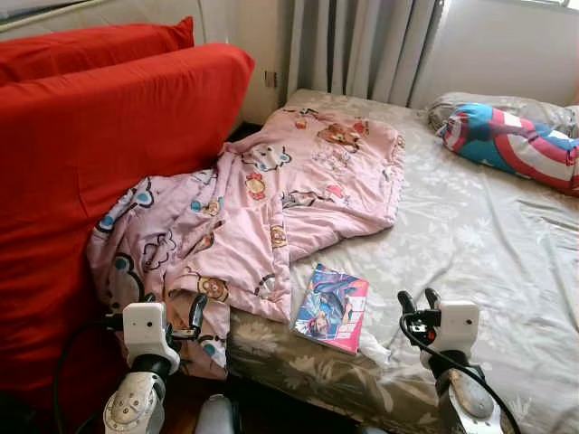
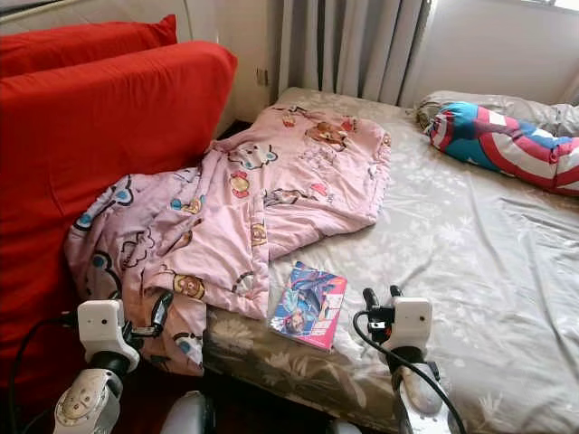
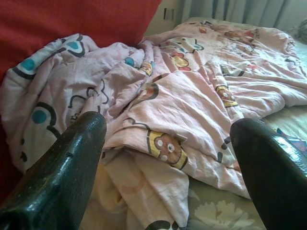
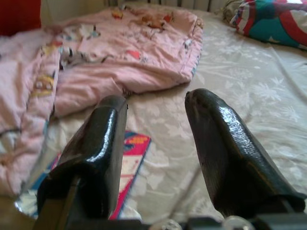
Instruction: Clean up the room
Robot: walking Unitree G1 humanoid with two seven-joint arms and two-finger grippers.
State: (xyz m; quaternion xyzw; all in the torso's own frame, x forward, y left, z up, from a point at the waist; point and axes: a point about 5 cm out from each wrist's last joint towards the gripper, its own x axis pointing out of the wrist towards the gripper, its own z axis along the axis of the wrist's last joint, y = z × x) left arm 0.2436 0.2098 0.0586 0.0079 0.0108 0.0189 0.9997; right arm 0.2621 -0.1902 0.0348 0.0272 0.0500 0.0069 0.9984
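A pink cartoon-print blanket [image 1: 271,199] lies crumpled across the bed's left side, spilling over the near edge against a red sofa [image 1: 99,163]. A colourful book [image 1: 333,307] lies flat on the grey floral bedsheet [image 1: 470,244] near the front edge. My left gripper [image 1: 172,312] is open, low in front of the hanging blanket [image 3: 163,110]. My right gripper [image 1: 418,300] is open, hovering over the sheet just right of the book [image 4: 132,153]. Nothing sits between either pair of fingers.
A red, white and blue striped pillow [image 1: 511,145] lies at the bed's far right by a grey pillow [image 1: 516,107]. Grey curtains [image 1: 362,45] hang behind the bed. The red sofa stands close along the bed's left side.
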